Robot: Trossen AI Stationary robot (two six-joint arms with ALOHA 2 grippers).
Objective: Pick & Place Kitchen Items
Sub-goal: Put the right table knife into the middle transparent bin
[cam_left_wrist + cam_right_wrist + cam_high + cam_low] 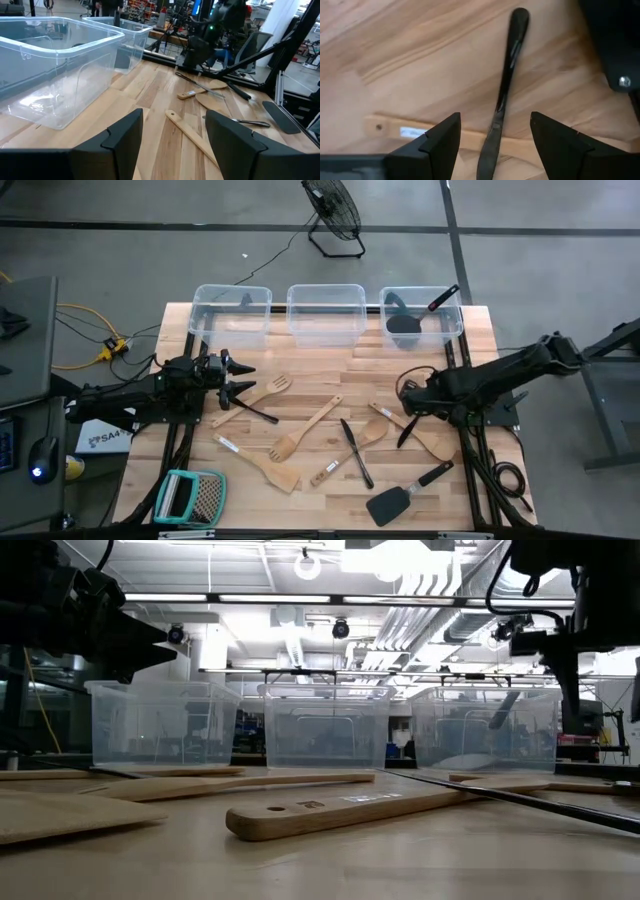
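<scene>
Several kitchen items lie loose on the wooden table: a pale wooden fork [268, 391], wooden spatulas [302, 433] [266, 467], a wooden spoon [352, 448], a black utensil [354, 451] and a black spatula [399, 497]. My right gripper [408, 408] points down, open, above a slim black utensil [507, 75] that lies across a wooden spoon's handle [395, 129]. Its fingers stand on either side of the black utensil, clear of it. My left gripper [245, 378] waits level at the table's left, open [174, 117].
Three clear bins [232, 315] [326, 313] [422, 315] stand along the far edge. The right one holds a black spatula [405, 323]. A teal-framed grater [190, 498] lies at the near left corner. Bare wood shows between the bins and the utensils.
</scene>
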